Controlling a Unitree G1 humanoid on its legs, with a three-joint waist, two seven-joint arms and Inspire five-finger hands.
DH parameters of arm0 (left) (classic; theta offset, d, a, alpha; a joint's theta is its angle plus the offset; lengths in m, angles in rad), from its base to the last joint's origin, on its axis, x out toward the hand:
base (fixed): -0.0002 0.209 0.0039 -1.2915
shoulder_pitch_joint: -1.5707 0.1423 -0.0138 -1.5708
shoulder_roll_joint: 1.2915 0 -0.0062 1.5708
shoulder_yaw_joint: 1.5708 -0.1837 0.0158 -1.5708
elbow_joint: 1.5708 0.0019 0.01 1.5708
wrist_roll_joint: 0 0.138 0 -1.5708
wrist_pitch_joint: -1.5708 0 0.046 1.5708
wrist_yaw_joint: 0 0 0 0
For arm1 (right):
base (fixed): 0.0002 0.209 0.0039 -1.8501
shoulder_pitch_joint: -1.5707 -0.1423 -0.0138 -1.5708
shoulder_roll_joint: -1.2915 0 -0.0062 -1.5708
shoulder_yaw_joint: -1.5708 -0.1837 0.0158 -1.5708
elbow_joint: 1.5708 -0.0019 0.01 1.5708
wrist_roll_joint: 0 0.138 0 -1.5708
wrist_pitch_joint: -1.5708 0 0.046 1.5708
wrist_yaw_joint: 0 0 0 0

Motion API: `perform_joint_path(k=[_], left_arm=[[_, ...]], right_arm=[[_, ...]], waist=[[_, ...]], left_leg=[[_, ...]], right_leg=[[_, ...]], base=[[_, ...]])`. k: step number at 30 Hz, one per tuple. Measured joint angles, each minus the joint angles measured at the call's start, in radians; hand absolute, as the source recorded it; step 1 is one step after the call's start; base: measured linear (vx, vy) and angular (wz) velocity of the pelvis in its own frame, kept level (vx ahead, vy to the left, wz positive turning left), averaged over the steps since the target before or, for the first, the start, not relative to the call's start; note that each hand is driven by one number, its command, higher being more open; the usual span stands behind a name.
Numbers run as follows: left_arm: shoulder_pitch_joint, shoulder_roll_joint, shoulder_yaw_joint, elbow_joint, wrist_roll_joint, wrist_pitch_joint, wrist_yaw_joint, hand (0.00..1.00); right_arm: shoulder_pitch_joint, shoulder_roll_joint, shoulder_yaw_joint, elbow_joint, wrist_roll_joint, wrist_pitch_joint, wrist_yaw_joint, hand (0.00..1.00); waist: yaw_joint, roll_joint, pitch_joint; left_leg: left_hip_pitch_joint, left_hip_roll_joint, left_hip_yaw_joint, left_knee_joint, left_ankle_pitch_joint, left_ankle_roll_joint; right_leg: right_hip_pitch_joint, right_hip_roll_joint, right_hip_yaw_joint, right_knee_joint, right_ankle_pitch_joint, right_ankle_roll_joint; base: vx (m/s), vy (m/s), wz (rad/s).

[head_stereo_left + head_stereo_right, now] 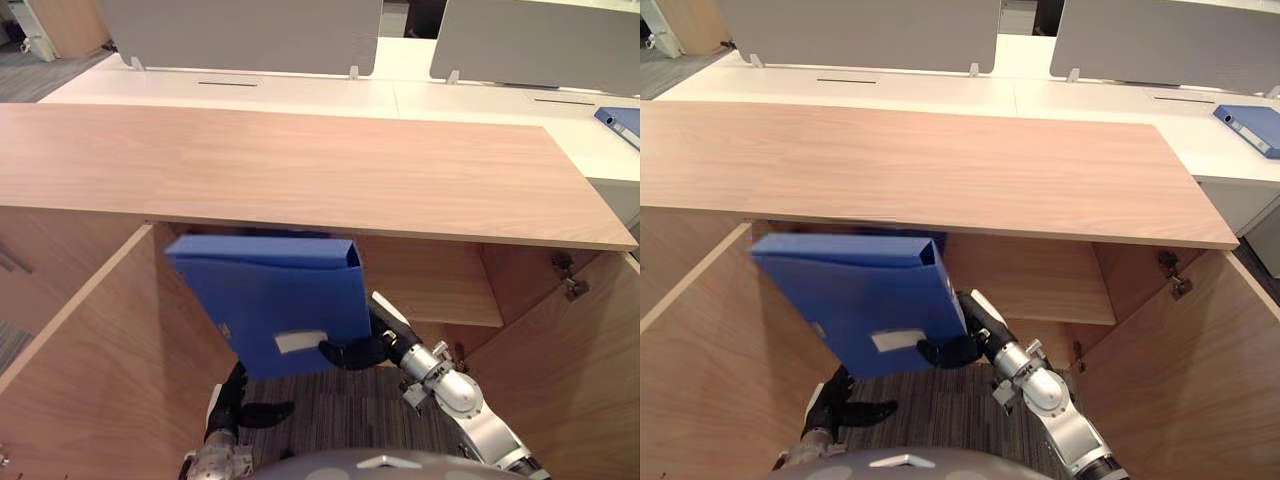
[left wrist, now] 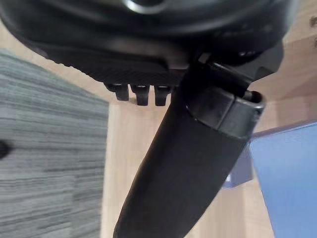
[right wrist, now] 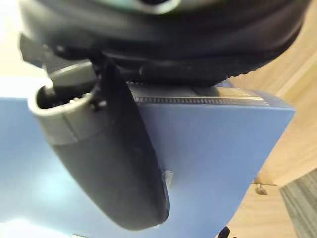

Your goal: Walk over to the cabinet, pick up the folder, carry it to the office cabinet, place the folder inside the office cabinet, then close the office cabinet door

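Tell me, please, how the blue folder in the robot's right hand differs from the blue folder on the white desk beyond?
The held folder hangs tilted before the open cabinet, pinched at its lower edge by the right hand; the desk folder lies flat on the white desk, untouched. The held folder shows its broad face with a white label; the desk folder shows its top and spine. Both are blue.

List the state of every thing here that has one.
Folder: held tilted, not yet set down.
Right hand: shut on the folder's lower corner.
Left hand: open, holding nothing.
Cabinet doors: both open.
Second folder: lying flat on the white desk.
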Motion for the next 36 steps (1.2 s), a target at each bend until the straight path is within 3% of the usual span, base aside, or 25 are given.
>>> perform_joint_path(k=[4,8,10,15,18,23,28,36], left_arm=[[-0.056,0.026,-0.007,0.097,0.039,0.000,0.007,1.00],[-0.151,0.033,-0.010,0.149,0.041,0.002,0.019,1.00],[-0.235,0.027,-0.035,0.171,0.038,0.001,0.019,1.00],[-0.343,0.011,-0.048,0.160,0.020,-0.003,0.022,1.00],[-0.380,-0.005,-0.061,0.127,-0.005,-0.006,0.031,1.00],[-0.417,-0.035,-0.072,0.016,-0.040,-0.004,0.045,1.00],[-0.430,-0.052,-0.064,-0.098,-0.061,-0.004,0.059,1.00],[-0.469,-0.063,-0.022,-0.198,-0.088,-0.011,0.064,1.00]], right_arm=[[-0.038,-0.023,0.039,0.040,-0.063,0.000,-0.017,0.00],[-0.171,-0.035,0.069,0.072,-0.109,0.000,-0.040,0.00],[-0.276,-0.044,0.068,0.077,-0.113,0.000,-0.064,0.00],[-0.416,-0.032,0.057,0.084,-0.113,0.000,-0.127,0.00],[-0.439,-0.009,0.025,0.083,-0.112,0.000,-0.149,0.00],[-0.450,0.019,-0.018,0.008,-0.097,0.006,-0.175,0.00],[-0.491,0.070,-0.104,-0.068,0.067,0.006,-0.218,0.00],[-0.589,0.126,-0.314,-0.065,0.496,-0.025,-0.260,0.00]], waist=[[0.000,0.003,0.026],[0.001,0.019,0.138],[0.001,0.056,0.220],[0.002,0.071,0.313],[0.009,0.080,0.326],[0.032,0.084,0.357],[0.049,0.077,0.368],[0.068,0.060,0.395]], left_leg=[[-0.050,0.001,0.006,0.010,-0.004,-0.005],[-0.208,0.021,0.026,0.222,-0.087,-0.002],[-0.330,0.053,0.023,0.375,-0.141,-0.003],[-0.546,0.062,0.009,0.555,-0.182,0.001],[-0.704,0.068,-0.003,0.675,-0.212,0.002],[-0.893,0.085,-0.012,0.817,-0.246,-0.002],[-1.030,0.103,-0.033,0.921,-0.257,-0.008],[-1.180,0.127,-0.064,1.056,-0.287,-0.025]], right_leg=[[-0.049,0.001,0.006,0.003,0.003,-0.002],[-0.146,0.007,0.031,0.065,0.009,-0.006],[-0.242,0.028,0.036,0.152,0.006,-0.010],[-0.481,0.025,0.033,0.381,-0.063,-0.021],[-0.646,0.015,0.028,0.531,-0.120,-0.018],[-0.843,0.014,0.027,0.692,-0.160,-0.025],[-0.979,0.022,0.017,0.810,-0.193,-0.037],[-1.125,0.036,0.002,0.952,-0.235,-0.056]], base=[[0.00,0.000,-0.04],[-0.02,0.004,-0.18],[-0.10,0.021,-0.14],[-0.15,0.003,-0.03],[-0.21,-0.051,0.12],[-0.19,-0.048,0.02],[-0.09,-0.053,0.04],[-0.02,-0.017,0.01]])
